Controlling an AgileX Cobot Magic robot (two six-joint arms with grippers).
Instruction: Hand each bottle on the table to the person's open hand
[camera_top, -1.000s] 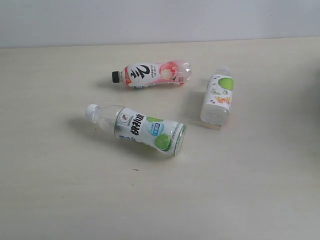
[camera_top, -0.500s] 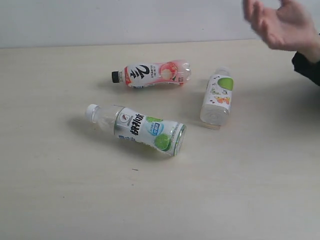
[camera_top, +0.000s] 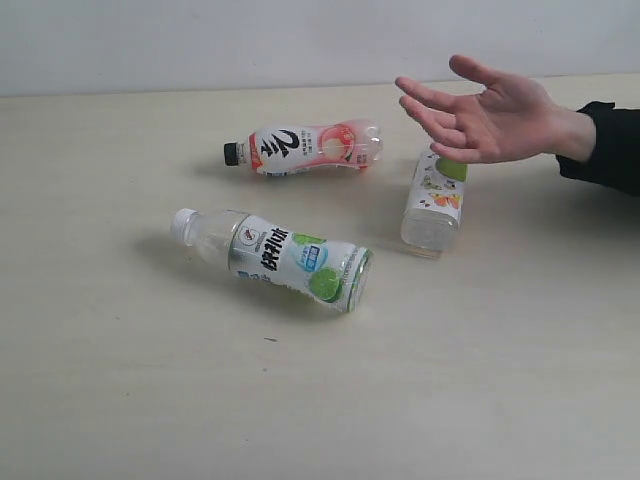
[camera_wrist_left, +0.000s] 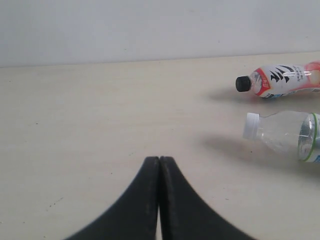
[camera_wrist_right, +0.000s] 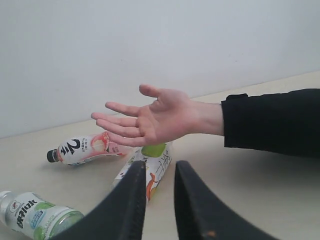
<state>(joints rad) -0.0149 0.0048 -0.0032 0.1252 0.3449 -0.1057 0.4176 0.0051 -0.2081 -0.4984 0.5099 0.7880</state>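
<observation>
Holding my left claw (camera_wrist_left: 159, 161) pressed together and my right claw (camera_wrist_right: 159, 167) spread, both empty, I judge the lime bottle (camera_top: 280, 258), on its side on the counter (camera_top: 120, 400) toward the near edge, could roll away under a skewed pinch. Behind it the green-patch bottle (camera_top: 436, 198) lies just under the person's open hand (camera_top: 490, 120), so reaching there risks striking it; the pink-and-white bottle (camera_top: 305, 148) lies nearer the far edge. The hand reaches in from the right edge, palm up and splayed.

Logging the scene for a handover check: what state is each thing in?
Pink-and-white bottle: lying on its side, capped.
Lime bottle: lying on its side, capped.
Green-patch bottle: lying on its side, top end hidden.
Person's hand: open, palm up, empty.
Left pincer: shut, empty.
Right pincer: open, empty.
</observation>
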